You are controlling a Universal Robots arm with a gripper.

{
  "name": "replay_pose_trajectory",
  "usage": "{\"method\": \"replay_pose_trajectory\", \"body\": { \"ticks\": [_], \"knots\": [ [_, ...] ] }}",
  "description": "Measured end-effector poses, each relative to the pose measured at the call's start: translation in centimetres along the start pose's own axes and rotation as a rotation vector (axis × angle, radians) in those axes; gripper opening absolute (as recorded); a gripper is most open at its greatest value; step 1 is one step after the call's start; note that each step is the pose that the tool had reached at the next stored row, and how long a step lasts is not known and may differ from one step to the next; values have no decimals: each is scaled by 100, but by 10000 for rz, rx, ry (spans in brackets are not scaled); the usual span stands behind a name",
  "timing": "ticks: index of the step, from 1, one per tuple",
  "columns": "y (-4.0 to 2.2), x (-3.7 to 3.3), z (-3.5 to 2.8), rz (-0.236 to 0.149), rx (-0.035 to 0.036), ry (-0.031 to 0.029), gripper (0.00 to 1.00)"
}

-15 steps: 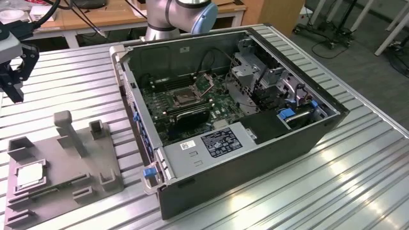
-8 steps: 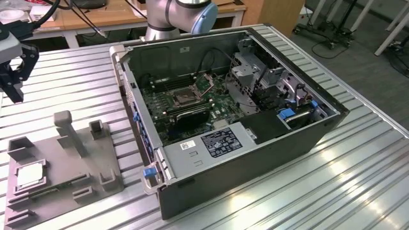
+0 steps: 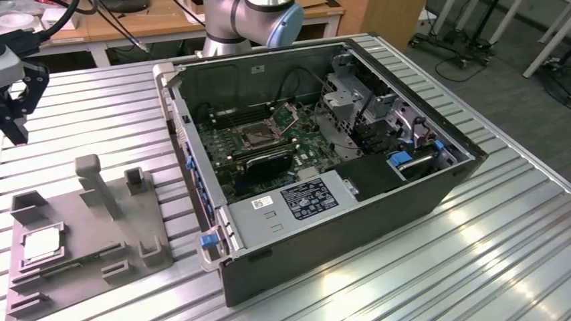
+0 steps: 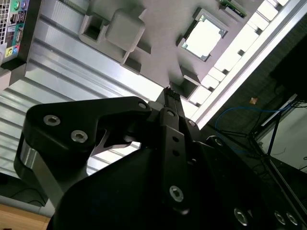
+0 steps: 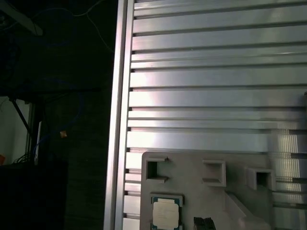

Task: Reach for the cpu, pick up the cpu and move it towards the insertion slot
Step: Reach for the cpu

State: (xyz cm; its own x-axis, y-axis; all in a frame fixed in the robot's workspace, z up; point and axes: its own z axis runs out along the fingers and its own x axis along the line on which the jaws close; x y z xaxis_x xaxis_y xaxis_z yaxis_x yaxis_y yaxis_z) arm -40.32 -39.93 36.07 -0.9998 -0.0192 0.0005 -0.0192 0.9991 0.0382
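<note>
best to centre the gripper (image 3: 18,120), open or closed impossible to tell, squarely over the cpu (image 3: 40,246) nearer on the exterior view's left, staying level.

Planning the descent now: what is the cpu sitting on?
The cpu lies flat in a square recess of the grey fixture plate, itself on the slatted metal table. The recess floor beneath it is covered.

Fixture plate (image 3: 89,234) sits on the table (image 3: 499,227) at the exterior view's left, the cpu (image 3: 42,246) in a pocket near its left edge. To its right lies the computer case (image 3: 357,221), the insertion slot (image 3: 256,136) inside it. The gripper (image 3: 16,127) hangs behind the plate.
</note>
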Motion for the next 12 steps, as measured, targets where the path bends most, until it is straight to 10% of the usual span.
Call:
{"method": "replay_pose_trajectory", "body": {
  "ticks": [12],
  "knots": [
    [0,13,3,1,0,0,11]
  ]
}}
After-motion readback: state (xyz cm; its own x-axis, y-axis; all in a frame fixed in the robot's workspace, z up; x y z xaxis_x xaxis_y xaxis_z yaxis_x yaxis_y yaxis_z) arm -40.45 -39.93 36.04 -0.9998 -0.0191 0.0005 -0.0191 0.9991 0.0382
